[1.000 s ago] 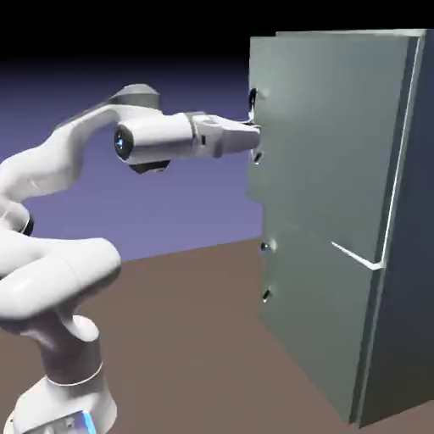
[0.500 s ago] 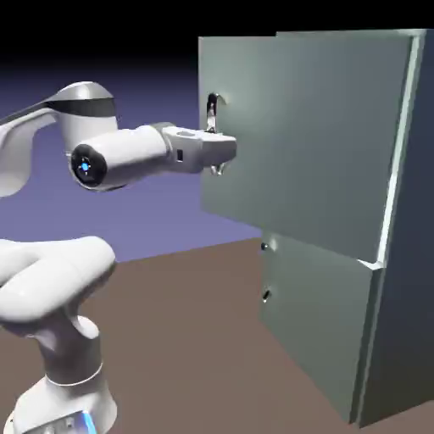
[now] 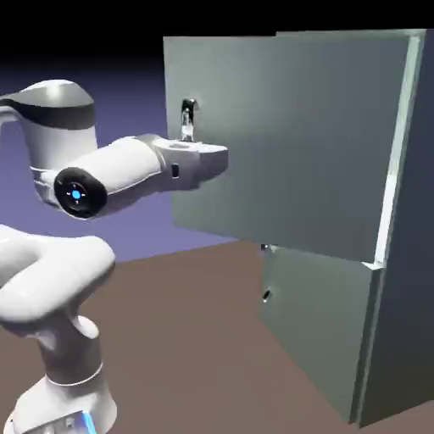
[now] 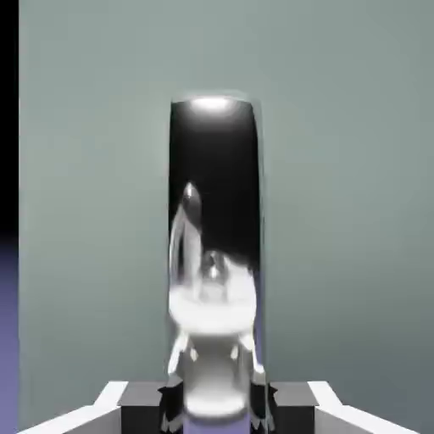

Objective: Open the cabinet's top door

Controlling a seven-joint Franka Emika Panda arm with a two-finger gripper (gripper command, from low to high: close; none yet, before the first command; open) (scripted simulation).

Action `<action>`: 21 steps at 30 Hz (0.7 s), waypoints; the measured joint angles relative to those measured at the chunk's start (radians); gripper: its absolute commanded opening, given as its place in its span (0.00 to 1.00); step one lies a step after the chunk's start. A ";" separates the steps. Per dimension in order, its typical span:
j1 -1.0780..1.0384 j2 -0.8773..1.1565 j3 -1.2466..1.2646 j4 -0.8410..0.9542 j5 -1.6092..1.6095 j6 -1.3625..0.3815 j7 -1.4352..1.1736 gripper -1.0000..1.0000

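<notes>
The grey-green cabinet (image 3: 408,254) stands at the exterior view's right. Its top door (image 3: 288,144) is swung out to the left, away from the cabinet's front, hinged at the right edge. A dark curved handle (image 3: 188,113) sits near the door's free left edge. My gripper (image 3: 212,157) is shut on the handle, whose lower part is hidden behind the hand. In the hand view the glossy dark handle (image 4: 214,186) rises between the jaws of the gripper (image 4: 216,397), with the door panel (image 4: 339,212) filling the background.
The shorter lower door (image 3: 314,331) stays flush with the cabinet, its small dark handle (image 3: 265,295) at its left edge. The brown floor (image 3: 186,339) stretches between the robot's base and the cabinet. The white arm folds at the exterior view's left.
The top door has swung steadily further open to the left. My hand, shut on the handle, has pulled back left with it, and the arm has folded closer to its base.
</notes>
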 measured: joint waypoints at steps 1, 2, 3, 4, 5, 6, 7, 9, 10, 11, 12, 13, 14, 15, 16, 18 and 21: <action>0.012 0.031 -0.036 0.020 -0.033 -0.028 -0.015 0.00; 0.025 0.064 -0.072 0.042 -0.066 -0.056 -0.030 0.00; 0.041 0.097 -0.109 0.066 -0.099 -0.085 -0.046 0.00; 0.059 0.132 -0.145 0.092 -0.131 -0.115 -0.061 0.00; 0.080 0.168 -0.181 0.120 -0.162 -0.145 -0.076 0.00; 0.103 0.203 -0.217 0.150 -0.192 -0.176 -0.091 0.00; 0.128 0.240 -0.254 0.182 -0.221 -0.208 -0.106 0.00; 0.184 0.312 -0.326 0.251 -0.275 -0.272 -0.136 0.00; 0.215 0.348 -0.362 0.287 -0.299 -0.305 -0.150 0.00; 0.247 0.382 -0.398 0.323 -0.322 -0.338 -0.164 0.00; 0.280 0.416 -0.432 0.359 -0.342 -0.370 -0.178 0.00; 0.313 0.448 -0.467 0.395 -0.360 -0.402 -0.191 0.00; 0.347 0.479 -0.501 0.432 -0.377 -0.433 -0.204 0.00; 0.382 0.509 -0.535 0.468 -0.393 -0.464 -0.216 0.00; 0.418 0.539 -0.570 0.504 -0.407 -0.495 -0.229 0.00; 0.491 0.593 -0.639 0.574 -0.431 -0.555 -0.253 0.00; 0.599 0.662 -0.741 0.670 -0.458 -0.634 -0.285 0.00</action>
